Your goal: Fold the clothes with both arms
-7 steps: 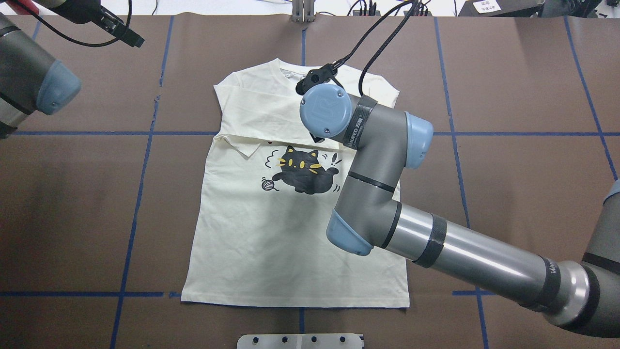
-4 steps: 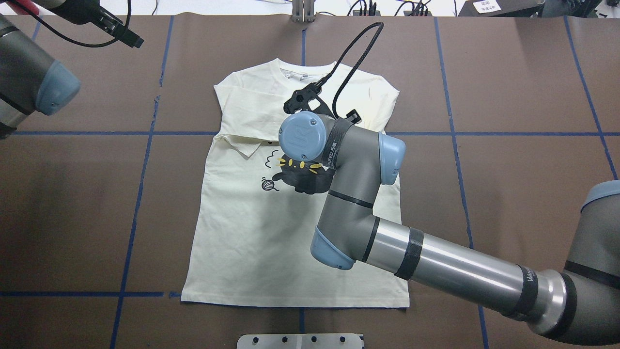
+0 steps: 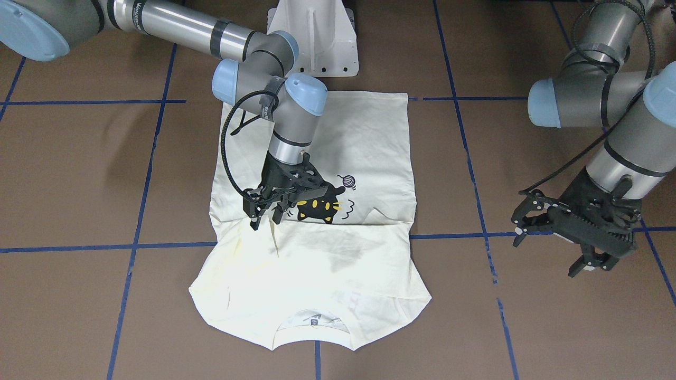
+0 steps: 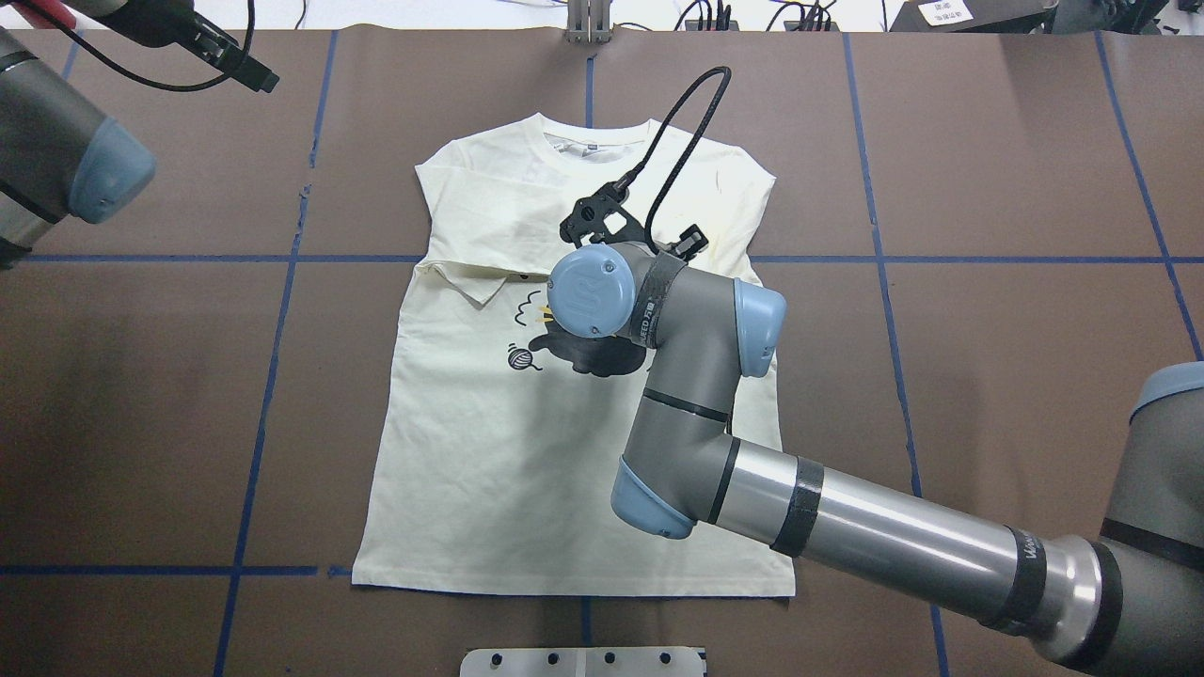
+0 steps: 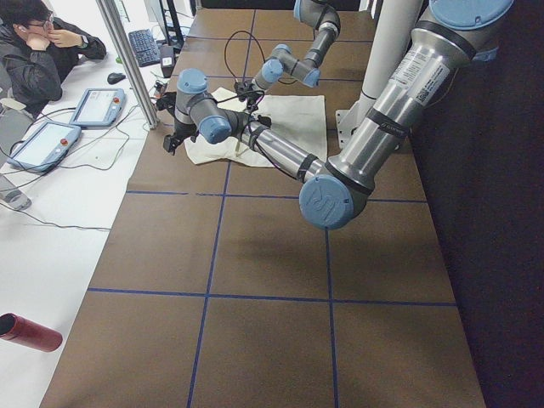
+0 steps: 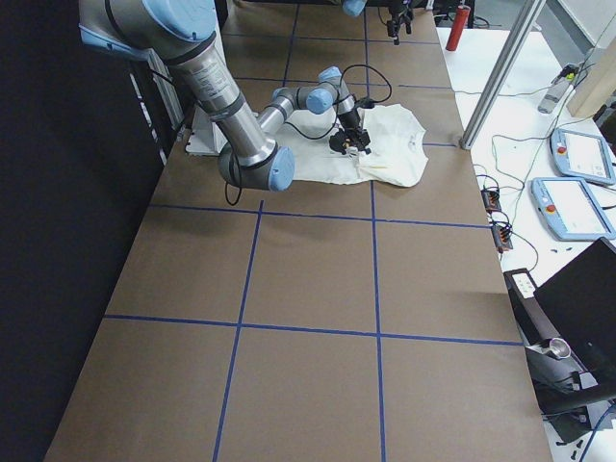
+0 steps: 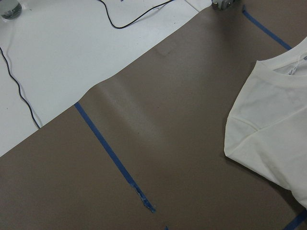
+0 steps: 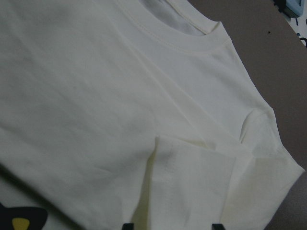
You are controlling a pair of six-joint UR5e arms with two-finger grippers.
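We see the shirt [image 4: 489,451] flat on the brown papered tabletop [image 4: 988,188], print side up. Its long axis runs away from the robot w/ the collar at the far end. The right end effector [image 3: 265,219] hangs low over the chest, fingers spread & empty. The folded sleeve end [image 8: 206,182] lies right below, btwn them. The left end effector [image 3: 544,258] looks spread too, well off the cloth, so the right arm is nearer. Fabric: thin, soft cream knit, lightly creased; we'd expect it to bunch.
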